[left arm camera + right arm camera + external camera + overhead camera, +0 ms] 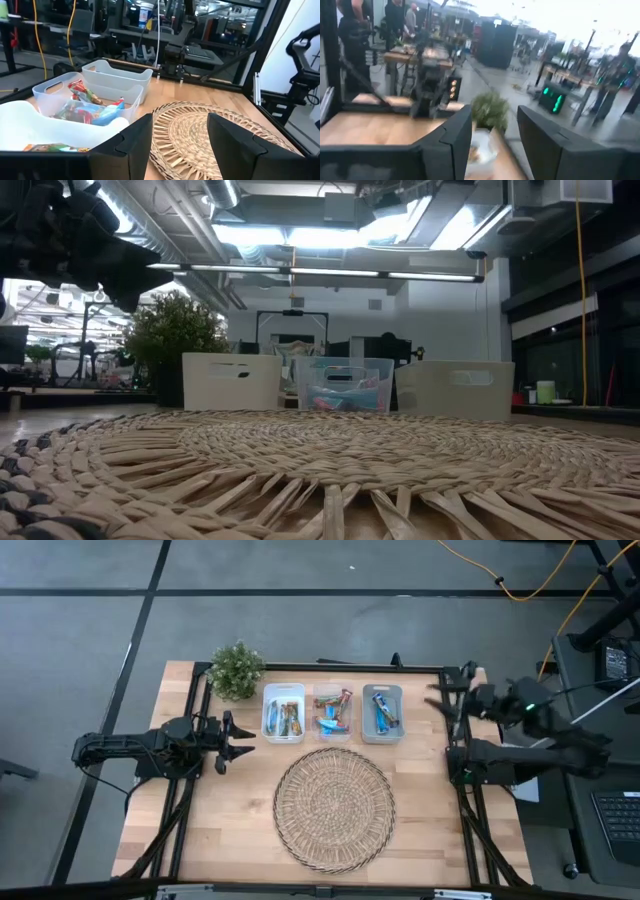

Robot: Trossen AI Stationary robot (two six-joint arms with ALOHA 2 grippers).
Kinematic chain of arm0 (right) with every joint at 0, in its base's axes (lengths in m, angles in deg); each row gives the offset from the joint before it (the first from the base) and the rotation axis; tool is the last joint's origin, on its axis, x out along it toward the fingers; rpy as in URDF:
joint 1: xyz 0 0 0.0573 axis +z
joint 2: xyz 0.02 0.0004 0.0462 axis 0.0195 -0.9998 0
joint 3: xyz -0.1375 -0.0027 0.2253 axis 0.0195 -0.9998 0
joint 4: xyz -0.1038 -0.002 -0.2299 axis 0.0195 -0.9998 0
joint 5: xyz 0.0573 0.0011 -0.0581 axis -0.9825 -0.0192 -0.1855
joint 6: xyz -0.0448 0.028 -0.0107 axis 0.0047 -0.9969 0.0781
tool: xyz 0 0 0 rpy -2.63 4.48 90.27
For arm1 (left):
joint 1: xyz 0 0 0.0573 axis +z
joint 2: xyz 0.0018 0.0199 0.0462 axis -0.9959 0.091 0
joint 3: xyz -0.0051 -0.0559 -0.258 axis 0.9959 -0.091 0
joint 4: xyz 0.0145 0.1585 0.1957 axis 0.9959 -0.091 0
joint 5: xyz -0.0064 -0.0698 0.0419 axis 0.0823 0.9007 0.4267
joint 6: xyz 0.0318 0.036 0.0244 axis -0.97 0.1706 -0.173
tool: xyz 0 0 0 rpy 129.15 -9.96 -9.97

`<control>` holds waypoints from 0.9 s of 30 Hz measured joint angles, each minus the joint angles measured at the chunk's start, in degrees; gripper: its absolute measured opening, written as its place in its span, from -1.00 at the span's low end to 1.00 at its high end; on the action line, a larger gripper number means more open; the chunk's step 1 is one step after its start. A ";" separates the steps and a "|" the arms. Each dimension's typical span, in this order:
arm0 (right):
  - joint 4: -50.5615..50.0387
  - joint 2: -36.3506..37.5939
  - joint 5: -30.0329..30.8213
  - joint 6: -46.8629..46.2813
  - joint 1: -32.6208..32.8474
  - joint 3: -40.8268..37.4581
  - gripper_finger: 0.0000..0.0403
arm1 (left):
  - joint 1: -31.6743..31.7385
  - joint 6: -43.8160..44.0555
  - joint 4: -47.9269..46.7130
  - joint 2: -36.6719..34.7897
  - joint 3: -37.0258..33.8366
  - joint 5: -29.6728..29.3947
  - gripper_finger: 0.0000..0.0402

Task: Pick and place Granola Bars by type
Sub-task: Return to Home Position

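granola bars (332,720) lie in the three bins (284,687) behind the wicker tray (335,808). left gripper (245,739) hangs left of the tray, right gripper (442,698) behind-right of it, fingers spread, empty. swinging home, the right gripper could clip a bin.

Granola Bars (332,715): small foil-wrapped bars, all sorted into three bins standing in a row on the table (230,830).
- White bin (266,712): a few bars in yellow-orange wrappers with some blue, lying flat and lengthwise.
- Transparent bin (332,687): a loose heap of red and blue wrappers, overlapping, some tilted; the blue and pink foil shows through the bin's wall in the low view.
- Gray bin (400,715): blue bars lying close together on the bottom.

Counts per bin cannot be told.
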 joint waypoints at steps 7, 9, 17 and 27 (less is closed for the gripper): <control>21.89 13.59 -5.34 -11.71 2.68 -27.14 -0.20 | 0.00 0.00 0.01 0.00 0.00 -0.04 -0.09; 27.25 14.88 -3.05 -11.49 4.39 -32.14 -0.20 | 0.00 0.00 -0.01 0.00 0.00 -0.07 -0.09; 40.31 14.65 0.56 -9.60 12.83 -44.32 -0.20 | 0.00 0.00 -0.01 0.00 0.00 -0.17 -0.09; 25.30 14.63 -3.88 -11.60 14.53 -45.92 -0.20 | 0.00 0.00 -0.01 0.00 0.00 -0.17 -0.09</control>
